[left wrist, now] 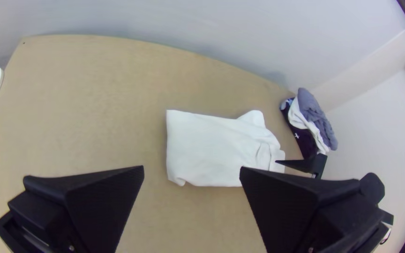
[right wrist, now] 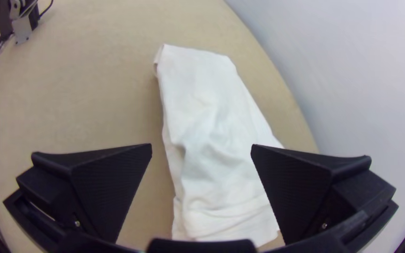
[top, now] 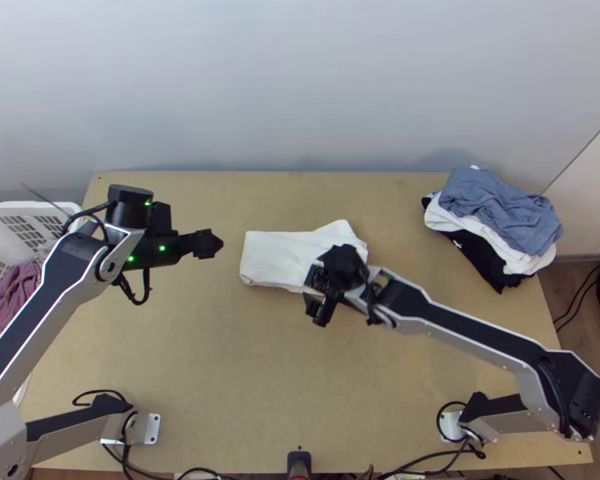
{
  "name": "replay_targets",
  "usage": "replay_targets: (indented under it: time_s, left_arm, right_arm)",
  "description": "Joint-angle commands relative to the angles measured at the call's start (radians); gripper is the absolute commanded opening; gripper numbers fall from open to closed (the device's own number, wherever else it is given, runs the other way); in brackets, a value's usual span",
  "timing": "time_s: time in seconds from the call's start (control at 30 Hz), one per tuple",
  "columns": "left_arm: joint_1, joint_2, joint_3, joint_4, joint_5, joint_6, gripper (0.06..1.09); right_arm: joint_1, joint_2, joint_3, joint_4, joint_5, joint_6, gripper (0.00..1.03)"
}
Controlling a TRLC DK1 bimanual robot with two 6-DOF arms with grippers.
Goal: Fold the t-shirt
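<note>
Under the spread, empty right pincer (right wrist: 201, 146), white t-shirt (top: 280, 256) lies on the worktop (top: 220, 384) as a rough oblong, one corner poking out. Left pincer (left wrist: 191, 167) also spread, well apart from it. Probably partly folded; tidying, maybe another fold left.

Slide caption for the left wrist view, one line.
Folded white t-shirt on the wooden table, seen past the open left gripper, with a clothes pile beyond.
</note>
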Motion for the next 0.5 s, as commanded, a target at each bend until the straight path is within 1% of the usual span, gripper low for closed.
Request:
replay_targets:
  time_s: [0.0,0.1,0.3,0.43,0.47]
  left_arm:
    - [0.020,-0.039,-0.064,0.015,0.000,-0.009,1.05]
    - [0.022,-0.048,-0.082,0.027,0.000,-0.012,1.05]
    - [0.035,-0.054,-0.101,0.035,0.000,-0.012,1.05]
    - [0.040,-0.062,-0.112,0.036,0.000,-0.007,1.05]
    - [0.042,-0.064,-0.115,0.038,0.000,-0.007,1.05]
  right_arm:
    - [0.062,0.051,-0.149,0.294,0.082,-0.214,0.99]
    - [0.062,0.093,-0.172,0.352,0.082,-0.240,0.98]
    - [0.062,0.191,-0.154,0.368,0.082,-0.246,0.99]
    - [0.062,0.241,-0.152,0.418,0.085,-0.277,0.99]
    - [0.062,0.258,-0.149,0.444,0.099,-0.288,0.99]
